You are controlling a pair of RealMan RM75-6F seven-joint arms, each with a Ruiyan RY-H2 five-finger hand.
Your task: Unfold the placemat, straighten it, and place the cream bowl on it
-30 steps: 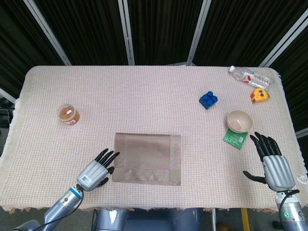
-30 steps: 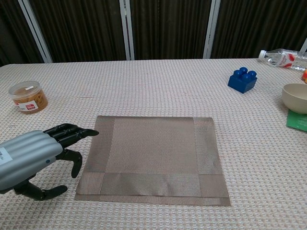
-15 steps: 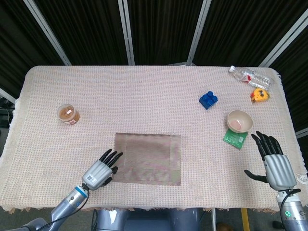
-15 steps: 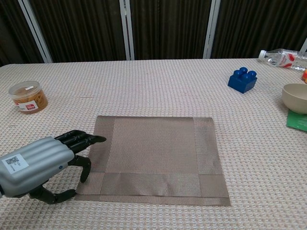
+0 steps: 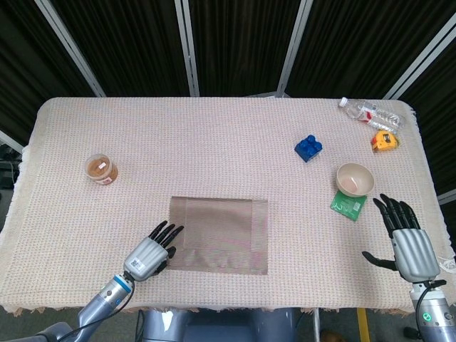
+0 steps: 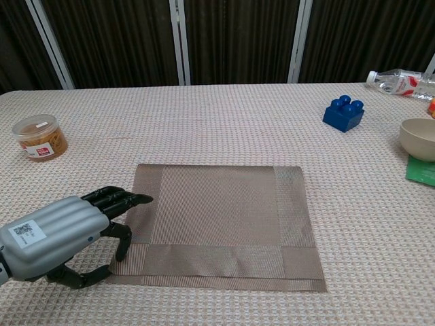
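A brown woven placemat lies folded near the table's front edge, a doubled layer showing along its near side. My left hand rests at the mat's front left corner, fingers apart and reaching over the mat's left border, holding nothing. The cream bowl stands at the right, partly on a green packet. My right hand is open near the front right edge, just below the bowl, and is not seen in the chest view.
A blue toy brick sits behind the bowl. A plastic bottle and a yellow tape measure lie at the far right corner. A lidded snack jar stands at the left.
My left hand has moved down to the table and a little right, closing on the mat's front left corner. The right hand has barely moved. Mat and bowl have not moved.
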